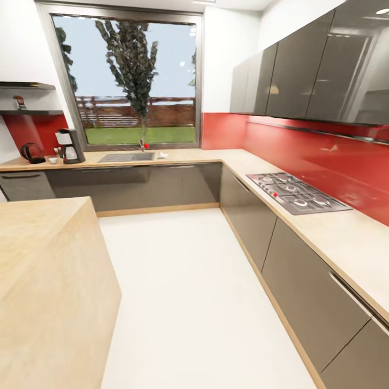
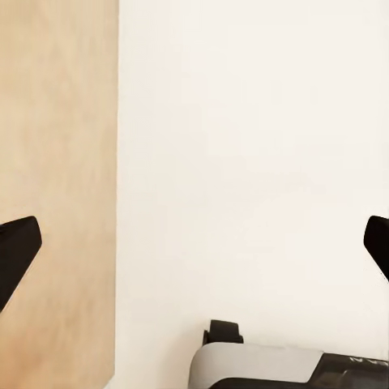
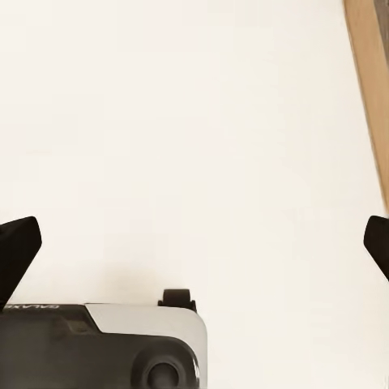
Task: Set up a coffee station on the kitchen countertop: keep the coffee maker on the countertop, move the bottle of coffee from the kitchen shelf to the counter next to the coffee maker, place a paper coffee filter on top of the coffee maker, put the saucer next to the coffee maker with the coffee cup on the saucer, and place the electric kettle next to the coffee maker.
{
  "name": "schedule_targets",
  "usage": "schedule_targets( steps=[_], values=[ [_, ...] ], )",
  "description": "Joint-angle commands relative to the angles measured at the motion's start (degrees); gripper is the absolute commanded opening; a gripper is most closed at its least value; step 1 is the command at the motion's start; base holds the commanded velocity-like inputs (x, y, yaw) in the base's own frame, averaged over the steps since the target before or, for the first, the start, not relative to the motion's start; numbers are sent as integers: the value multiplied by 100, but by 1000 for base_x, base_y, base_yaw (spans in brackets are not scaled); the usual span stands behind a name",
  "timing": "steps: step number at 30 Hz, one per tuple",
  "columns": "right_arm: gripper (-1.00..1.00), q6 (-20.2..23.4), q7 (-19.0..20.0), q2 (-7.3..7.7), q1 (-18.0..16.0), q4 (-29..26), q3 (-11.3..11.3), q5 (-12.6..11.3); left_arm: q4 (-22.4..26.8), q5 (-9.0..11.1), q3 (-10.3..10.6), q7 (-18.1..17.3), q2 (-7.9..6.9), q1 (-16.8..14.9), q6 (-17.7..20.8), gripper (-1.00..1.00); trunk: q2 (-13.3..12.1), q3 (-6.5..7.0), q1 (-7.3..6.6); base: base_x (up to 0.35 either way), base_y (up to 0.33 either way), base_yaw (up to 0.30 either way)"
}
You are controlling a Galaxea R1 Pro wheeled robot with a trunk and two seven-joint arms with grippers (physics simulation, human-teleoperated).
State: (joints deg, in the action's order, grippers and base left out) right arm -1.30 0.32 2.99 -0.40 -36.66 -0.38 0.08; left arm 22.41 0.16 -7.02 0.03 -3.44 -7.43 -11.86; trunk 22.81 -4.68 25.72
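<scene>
The coffee maker (image 1: 69, 146) stands on the kitchen countertop (image 1: 183, 156), well left of the inset sink (image 1: 126, 157). Just left of it sit a small white cup-like item (image 1: 53, 160) and the electric kettle (image 1: 32, 153). Above it, the bottle of coffee (image 1: 20, 102) rests on the kitchen shelf (image 1: 29, 112). The robot seems to be in transit; next it likely needs to drive closer. The left gripper (image 2: 194, 247) and right gripper (image 3: 194, 247) hang open and empty over the floor (image 1: 189, 302).

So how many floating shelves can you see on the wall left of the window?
2. The upper shelf sits near the picture's left edge; the kitchen shelf hangs just below it, carrying the bottle of coffee. Both run out of the picture's left edge.
</scene>
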Motion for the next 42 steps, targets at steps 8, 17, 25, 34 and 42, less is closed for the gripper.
schedule_targets(
  steps=[8,17,25,34,42],
  values=[
    [100,-18,-5,0,-4,1,-4,1,-9,1,-10,2,-7,-4,-19,100,11,-12,6,339,0,118],
    [100,-19,-12,0,-4,16,2,7,-9,1,-10,4,-7,-4,-17,100,11,-12,6,339,0,139],
    [100,-19,-14,0,-4,18,3,9,-9,-1,-10,6,-7,-5,-17,100,11,-12,6,339,0,7],
    [100,-19,-14,0,-4,18,3,9,-17,-2,-10,4,-7,-5,-16,100,11,-12,6,339,0,0],
    [100,-19,-14,0,-4,26,3,9,-19,-3,-10,4,-7,-6,-19,100,11,-12,6,339,0,0]
  ],
)
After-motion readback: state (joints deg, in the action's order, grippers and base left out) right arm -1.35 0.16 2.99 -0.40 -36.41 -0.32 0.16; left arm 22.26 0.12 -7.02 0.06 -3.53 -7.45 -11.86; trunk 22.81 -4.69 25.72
